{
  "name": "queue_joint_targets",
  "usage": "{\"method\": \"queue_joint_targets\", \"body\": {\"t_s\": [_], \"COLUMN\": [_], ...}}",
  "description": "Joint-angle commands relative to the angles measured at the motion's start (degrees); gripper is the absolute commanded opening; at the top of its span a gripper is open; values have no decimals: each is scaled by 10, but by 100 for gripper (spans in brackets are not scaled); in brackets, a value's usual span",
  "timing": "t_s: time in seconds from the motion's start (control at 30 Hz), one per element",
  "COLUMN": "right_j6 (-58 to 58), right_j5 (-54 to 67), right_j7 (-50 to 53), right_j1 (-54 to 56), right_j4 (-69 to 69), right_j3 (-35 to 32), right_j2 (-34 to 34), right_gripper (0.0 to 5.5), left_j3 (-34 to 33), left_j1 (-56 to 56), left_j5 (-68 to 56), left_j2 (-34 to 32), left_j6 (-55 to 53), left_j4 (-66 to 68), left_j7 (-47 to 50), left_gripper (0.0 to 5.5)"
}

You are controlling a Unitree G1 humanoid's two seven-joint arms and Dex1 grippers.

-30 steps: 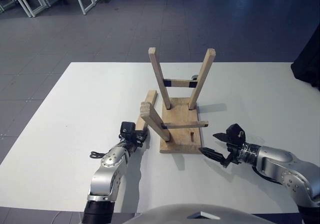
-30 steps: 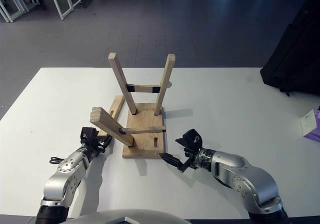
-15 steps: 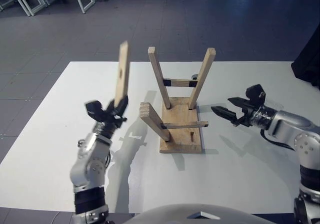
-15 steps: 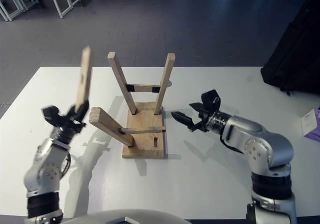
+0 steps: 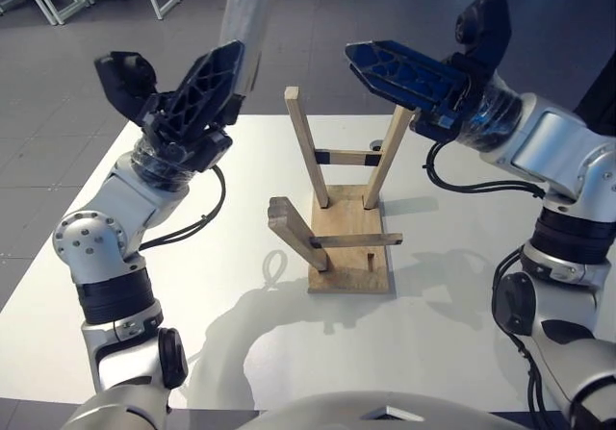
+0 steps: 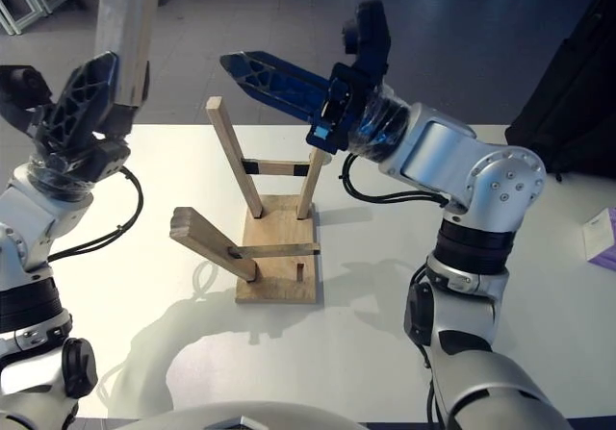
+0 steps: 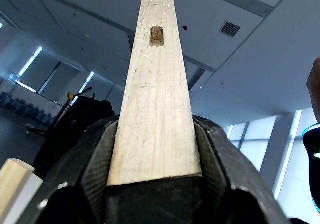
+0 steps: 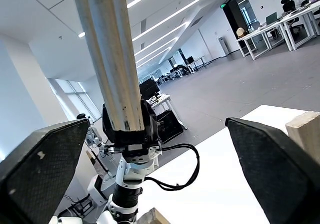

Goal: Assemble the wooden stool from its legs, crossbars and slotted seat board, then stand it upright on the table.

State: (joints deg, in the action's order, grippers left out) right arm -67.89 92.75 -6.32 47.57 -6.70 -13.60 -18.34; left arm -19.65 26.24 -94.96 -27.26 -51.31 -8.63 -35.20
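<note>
Left wrist view shows the left gripper [image 7: 156, 134] with jaws clamped on the loose leg [image 7: 156, 83], raised upright above the tabletop [image 5: 481, 305] left of the seat board [image 5: 351, 274], while the right gripper [image 8: 160, 164] gapes wide and empty; best turn the mortise [image 7: 156, 35] toward the crossbar [image 5: 356, 240] before lowering.

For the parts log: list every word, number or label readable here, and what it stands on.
Raised leg, seat board: no print at all.
Purple box at the right: any print too small to read.
Green sign near the ceiling: too small to read.
</note>
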Motion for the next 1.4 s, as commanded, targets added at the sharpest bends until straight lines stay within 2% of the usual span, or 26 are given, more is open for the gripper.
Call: {"method": "queue_joint_targets", "body": {"t_s": [0.03, 0.2, 0.7, 0.9, 1.0, 1.2, 1.23, 1.3, 1.4], "right_j6": [12, 29, 44, 47, 56, 42, 42, 125, 200], "right_j5": [25, 29, 78, 40, -6, -45, -69, -161, -274], "right_j7": [11, 14, 7, -18, -30, -63, -89, -202, -367], "right_j1": [34, 61, 70, 68, 74, 59, 37, -51, -203], "right_j4": [9, 22, 39, 54, 63, 81, 67, -4, -31], "right_j3": [19, 39, 53, 51, 44, 3, 2, -2, 27], "right_j2": [-6, -1, -20, -37, -51, -126, -149, -169, -217], "right_gripper": [500, 500, 224, 216, 203, 203, 202, 202, 202], "left_j3": [31, 58, 64, 49, 34, 7, -3, -19, -23], "left_j1": [16, 14, -12, -5, 8, -3, -10, -36, -84], "left_j5": [40, 92, 152, 146, 130, 165, 171, 197, 239], "left_j2": [-12, -16, -25, -16, -19, -50, -52, -50, -30], "left_j6": [-17, -26, -24, -22, -25, -12, -6, 19, 60], "left_j4": [0, -7, -21, -16, 2, 23, 21, 5, -31], "left_j7": [-29, -56, -98, -89, -78, -90, -88, -74, -56], "left_gripper": [204, 204, 204, 204, 271, 354, 376, 402, 437]}}
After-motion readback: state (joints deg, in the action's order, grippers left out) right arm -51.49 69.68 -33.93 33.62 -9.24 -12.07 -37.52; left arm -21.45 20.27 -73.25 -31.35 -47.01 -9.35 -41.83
